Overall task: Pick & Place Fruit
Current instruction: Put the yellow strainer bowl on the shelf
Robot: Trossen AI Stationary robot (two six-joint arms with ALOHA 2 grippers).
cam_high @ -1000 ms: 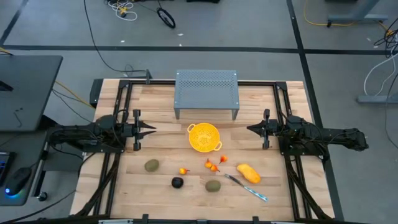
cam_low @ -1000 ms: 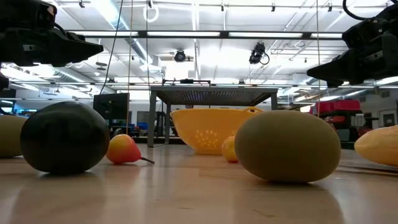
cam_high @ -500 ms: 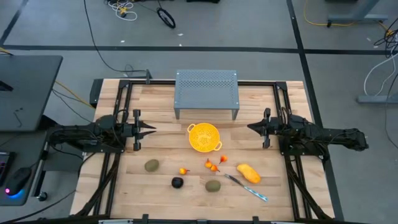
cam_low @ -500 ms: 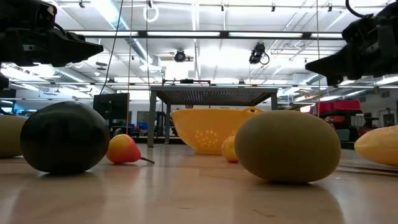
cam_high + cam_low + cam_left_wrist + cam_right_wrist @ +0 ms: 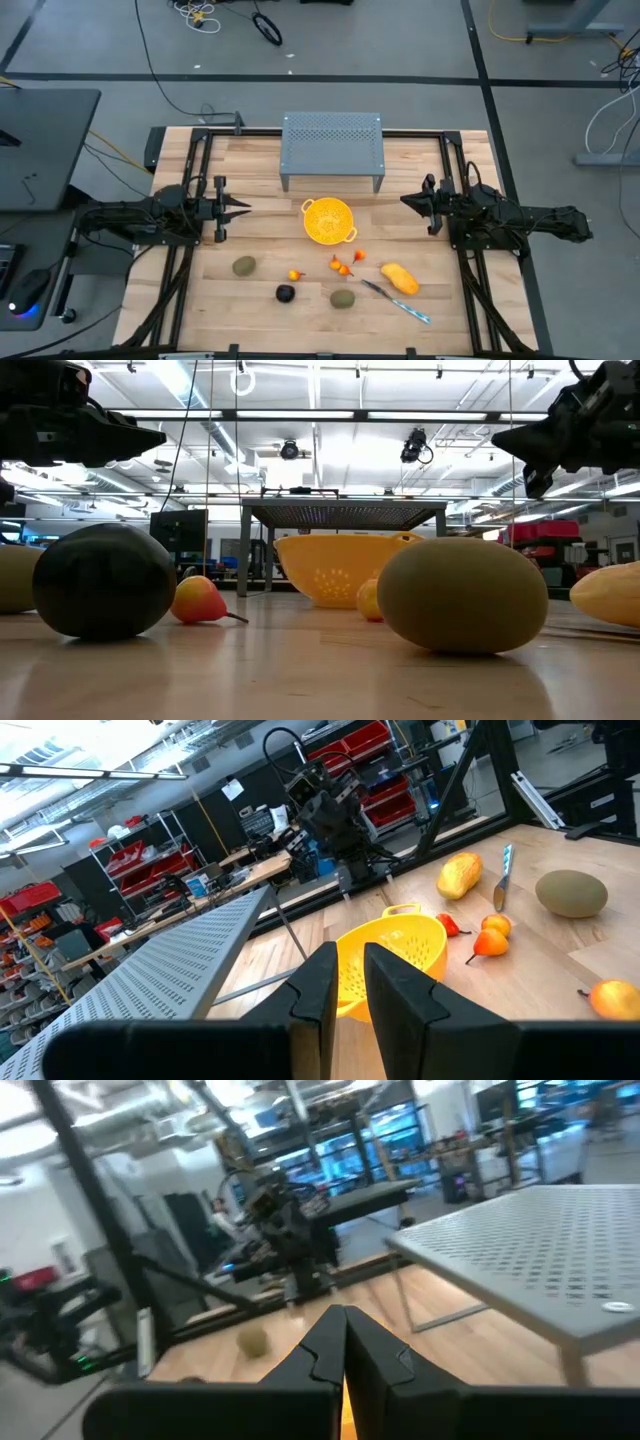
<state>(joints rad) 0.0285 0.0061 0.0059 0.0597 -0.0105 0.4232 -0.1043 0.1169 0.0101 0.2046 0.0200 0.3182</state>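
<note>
The fruit lies on the near half of the wooden table: a yellow-orange oblong point(image 5: 399, 278), two olive-green ovals point(image 5: 244, 266) point(image 5: 343, 298), a dark ball point(image 5: 285, 293) and tiny orange-red pieces point(image 5: 340, 265) point(image 5: 295, 275). In the low view the dark ball point(image 5: 105, 580) and one oval point(image 5: 462, 593) loom close. My left gripper point(image 5: 246, 207) hovers left of the yellow colander point(image 5: 329, 220), its fingers point(image 5: 318, 982) a narrow gap apart. My right gripper point(image 5: 403, 203) hovers right of the colander, shut point(image 5: 343, 1320), high above the table point(image 5: 497, 438). Neither touches anything.
A grey perforated stand point(image 5: 332, 150) stands on the far side behind the colander. A slim silver-and-blue knife point(image 5: 397, 300) lies beside the oblong fruit. Dark frame rails point(image 5: 200, 180) run along the left and right sides of the table.
My right gripper has risen a little. The fruit and my left arm have kept still.
</note>
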